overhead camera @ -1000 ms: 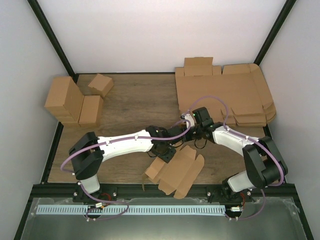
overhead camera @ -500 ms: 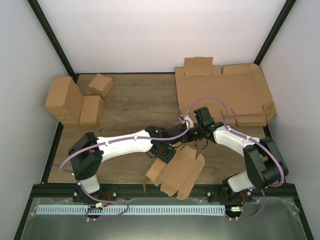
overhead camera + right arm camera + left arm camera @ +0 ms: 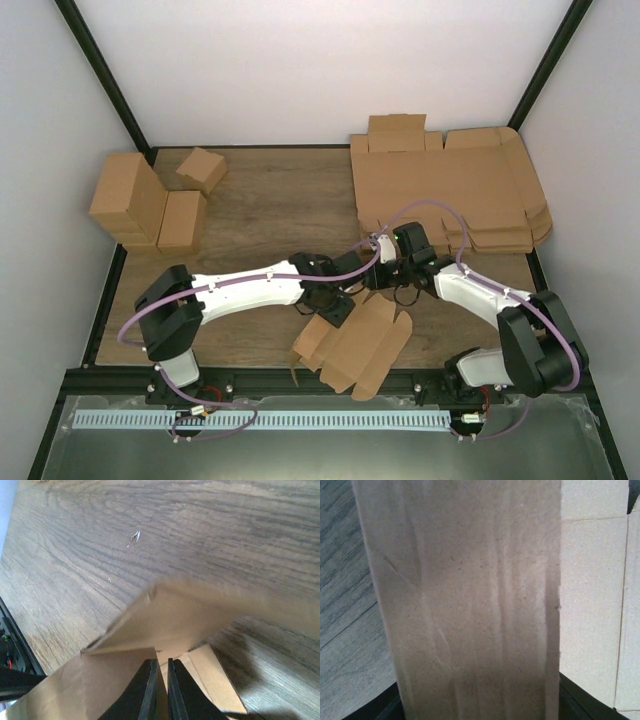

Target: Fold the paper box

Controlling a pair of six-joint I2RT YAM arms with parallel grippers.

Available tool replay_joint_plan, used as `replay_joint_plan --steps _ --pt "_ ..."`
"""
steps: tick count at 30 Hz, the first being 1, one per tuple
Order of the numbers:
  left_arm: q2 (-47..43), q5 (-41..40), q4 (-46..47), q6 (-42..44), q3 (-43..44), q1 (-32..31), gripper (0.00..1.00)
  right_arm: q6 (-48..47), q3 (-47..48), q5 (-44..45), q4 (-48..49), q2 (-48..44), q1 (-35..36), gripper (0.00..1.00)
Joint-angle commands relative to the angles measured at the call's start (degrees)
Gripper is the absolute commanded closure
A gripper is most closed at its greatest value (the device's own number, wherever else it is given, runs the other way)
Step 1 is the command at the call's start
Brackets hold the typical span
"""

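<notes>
Here the right gripper (image 3: 161,664) pinches a thin flap of the paper box (image 3: 357,345) between its nearly closed fingers. Another panel stands right in front of the left gripper (image 3: 334,308), and that grip is partly open.

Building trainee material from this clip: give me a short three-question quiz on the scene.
1. True or false: the paper box is folded shut.
2. Where does the pile of flat cardboard sheets lie? A) far right corner B) far left corner C) near edge, centre
3. What is pinched in the right gripper?
Key: 1 false, its flaps are spread open; 2 A; 3 a thin edge of the paper box.
</notes>
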Motion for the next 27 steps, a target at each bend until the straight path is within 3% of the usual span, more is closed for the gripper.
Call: replay_joint_plan --steps 1,5,18,27 --pt "-2.2 0.9 0.9 0.7 0.2 -0.1 0.46 1.9 1.5 1.4 4.0 0.8 0.1 0.91" --pt "-1.9 0.6 0.3 0.7 0.1 -0.1 0.54 0.7 2.3 0.6 3.2 1.4 0.1 0.91" --pt "0.4 -0.8 -1.6 0.4 1.7 -0.3 0.54 0.4 2.2 -4.6 -5.3 -0.2 0.1 0.92" --pt "1.9 -2.2 -3.0 0.4 3.4 -1.1 0.54 3.0 -0.4 -12.1 -1.0 -1.7 0.1 0.92"
